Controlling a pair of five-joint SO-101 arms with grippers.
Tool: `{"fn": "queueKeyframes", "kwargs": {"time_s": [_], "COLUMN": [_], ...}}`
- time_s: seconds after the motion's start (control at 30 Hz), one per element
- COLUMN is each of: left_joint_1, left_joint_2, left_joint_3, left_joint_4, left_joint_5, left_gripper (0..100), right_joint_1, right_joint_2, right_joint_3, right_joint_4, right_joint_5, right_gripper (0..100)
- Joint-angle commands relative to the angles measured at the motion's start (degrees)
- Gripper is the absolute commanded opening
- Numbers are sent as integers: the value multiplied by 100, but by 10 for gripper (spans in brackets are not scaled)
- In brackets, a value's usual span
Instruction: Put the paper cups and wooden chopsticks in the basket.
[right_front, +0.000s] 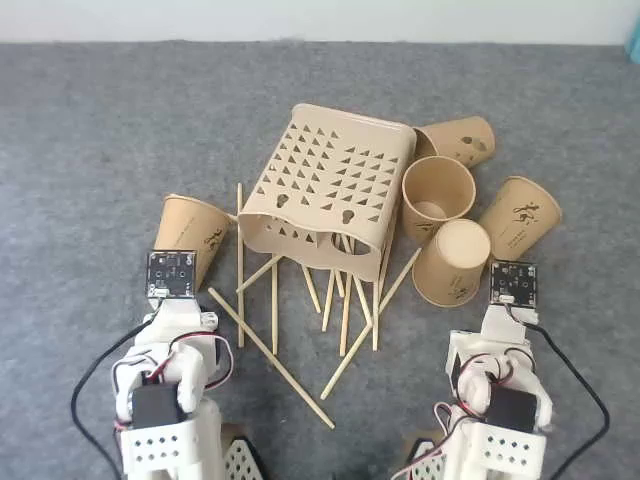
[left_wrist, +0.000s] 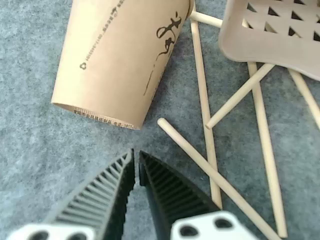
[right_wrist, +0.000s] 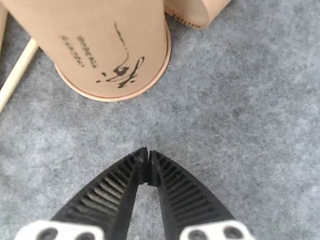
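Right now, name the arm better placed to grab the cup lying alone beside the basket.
Left. The left gripper, shut, points at that cup's near end with only bare carpet between them. The right gripper faces another cup on the basket's other side.

Just ahead of your left arm's (right_front: 172, 340) jaws, a paper cup (right_front: 193, 237) lies on its side. Ahead of your right arm's (right_front: 497, 375) jaws, an upside-down cup (right_front: 452, 262) stands among three others. Between both, the tipped basket (right_front: 330, 185) covers scattered chopsticks (right_front: 270, 357).
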Motion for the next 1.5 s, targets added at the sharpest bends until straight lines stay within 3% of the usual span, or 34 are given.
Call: {"fn": "queueKeyframes", "kwargs": {"time_s": [0.0,1.47], "left_joint_1": [-44,-211], "left_joint_2": [-53,-62], "left_joint_3": [-48,-48], "left_joint_4": [44,62], "left_joint_5": [-9,-9], "left_gripper": [13,13], "right_joint_1": [-22,-48], "right_joint_2": [-119,-119], "right_joint_3": [97,97], "right_joint_4": [31,31], "right_joint_5": [62,53], "right_gripper": [8,8]}}
